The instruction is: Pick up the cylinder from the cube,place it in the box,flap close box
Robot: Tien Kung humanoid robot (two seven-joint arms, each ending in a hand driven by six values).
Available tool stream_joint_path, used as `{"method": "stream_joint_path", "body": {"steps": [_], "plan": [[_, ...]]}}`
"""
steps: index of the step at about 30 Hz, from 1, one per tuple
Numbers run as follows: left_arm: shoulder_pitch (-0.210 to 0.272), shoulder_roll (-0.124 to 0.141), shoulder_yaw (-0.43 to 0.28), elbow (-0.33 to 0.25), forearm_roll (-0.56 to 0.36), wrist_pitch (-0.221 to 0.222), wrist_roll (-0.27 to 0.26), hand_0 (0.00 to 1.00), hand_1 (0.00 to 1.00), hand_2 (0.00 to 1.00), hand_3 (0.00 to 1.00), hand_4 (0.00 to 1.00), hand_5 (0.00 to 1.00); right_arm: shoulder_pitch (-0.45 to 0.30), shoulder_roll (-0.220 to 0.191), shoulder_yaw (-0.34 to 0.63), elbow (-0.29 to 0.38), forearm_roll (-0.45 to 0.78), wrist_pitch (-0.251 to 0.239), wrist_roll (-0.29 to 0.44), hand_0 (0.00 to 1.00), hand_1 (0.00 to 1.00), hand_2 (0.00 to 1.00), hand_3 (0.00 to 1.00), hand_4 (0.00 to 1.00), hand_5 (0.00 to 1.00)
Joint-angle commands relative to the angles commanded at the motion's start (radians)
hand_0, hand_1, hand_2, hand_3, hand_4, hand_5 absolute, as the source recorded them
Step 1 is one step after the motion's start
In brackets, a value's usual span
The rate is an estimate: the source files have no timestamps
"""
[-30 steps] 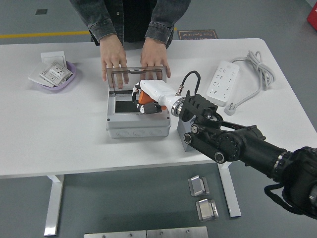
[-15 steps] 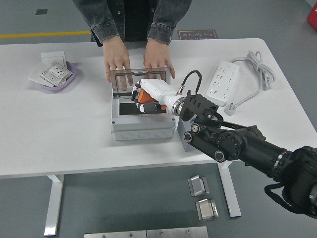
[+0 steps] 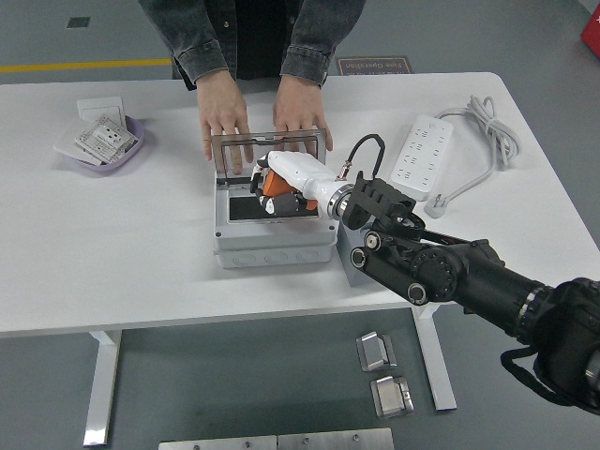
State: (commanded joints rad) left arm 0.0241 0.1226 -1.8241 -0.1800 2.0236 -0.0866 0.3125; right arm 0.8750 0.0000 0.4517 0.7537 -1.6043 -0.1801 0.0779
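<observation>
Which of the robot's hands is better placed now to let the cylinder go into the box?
The right hand. It is already over the open grey box, its fingers around an orange object, probably the cylinder. The left hand is not in view. A person's hands rest behind the raised clear lid.

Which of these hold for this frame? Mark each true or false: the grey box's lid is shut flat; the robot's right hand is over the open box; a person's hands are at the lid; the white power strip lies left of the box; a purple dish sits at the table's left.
1. The grey plastic junction box has its clear lid shut flat. False: the lid stands up at the far edge.
2. The robot's white right hand is over the open box. True.
3. A person's hands rest behind the lid. True.
4. The white power strip lies left of the box. False: it lies to the right.
5. A purple dish of white parts sits at the table's left. True.
</observation>
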Motion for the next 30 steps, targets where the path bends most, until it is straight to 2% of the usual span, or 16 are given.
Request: {"method": "stream_joint_path", "body": {"steps": [3, 4, 9, 10, 15, 16, 30], "plan": [[-0.001, -0.001, 0.002, 0.000, -0.002, 0.000, 0.000, 0.727, 0.747, 0.718, 0.778, 0.743, 0.453, 0.000, 0.000, 0.003, -0.005, -0.006, 0.002, 0.004, 0.200, 0.267, 0.394, 0.585, 0.400, 0.170], [-0.001, -0.001, 0.003, 0.000, -0.003, 0.000, 0.000, 0.727, 0.747, 0.718, 0.778, 0.742, 0.452, 0.000, 0.000, 0.004, -0.007, -0.007, 0.002, 0.007, 0.217, 0.303, 0.419, 0.606, 0.503, 0.245], [-0.001, -0.003, 0.003, 0.000, -0.002, -0.001, 0.000, 0.727, 0.747, 0.718, 0.778, 0.742, 0.452, 0.000, 0.000, 0.007, -0.012, -0.005, -0.001, 0.014, 0.217, 0.303, 0.419, 0.606, 0.503, 0.245], [-0.002, -0.003, 0.003, 0.000, -0.003, -0.001, 0.000, 0.727, 0.747, 0.717, 0.779, 0.742, 0.452, 0.000, 0.000, 0.007, -0.013, -0.004, -0.002, 0.015, 0.319, 0.380, 0.475, 0.639, 0.757, 0.341], [-0.003, -0.004, 0.006, 0.000, -0.004, -0.002, 0.000, 0.727, 0.747, 0.717, 0.779, 0.742, 0.452, 0.000, 0.000, 0.008, -0.014, 0.000, -0.005, 0.019, 0.319, 0.380, 0.475, 0.639, 0.757, 0.341], [-0.003, -0.004, 0.006, 0.000, -0.003, -0.002, 0.000, 0.726, 0.747, 0.717, 0.780, 0.742, 0.452, 0.000, 0.000, 0.008, -0.014, 0.000, -0.005, 0.020, 0.344, 0.395, 0.493, 0.679, 0.841, 0.398], [-0.004, -0.007, 0.018, 0.000, -0.008, -0.004, 0.000, 0.726, 0.746, 0.716, 0.781, 0.741, 0.450, -0.002, 0.000, 0.015, -0.019, 0.003, -0.003, 0.023, 0.355, 0.383, 0.491, 0.677, 0.889, 0.443]]}}
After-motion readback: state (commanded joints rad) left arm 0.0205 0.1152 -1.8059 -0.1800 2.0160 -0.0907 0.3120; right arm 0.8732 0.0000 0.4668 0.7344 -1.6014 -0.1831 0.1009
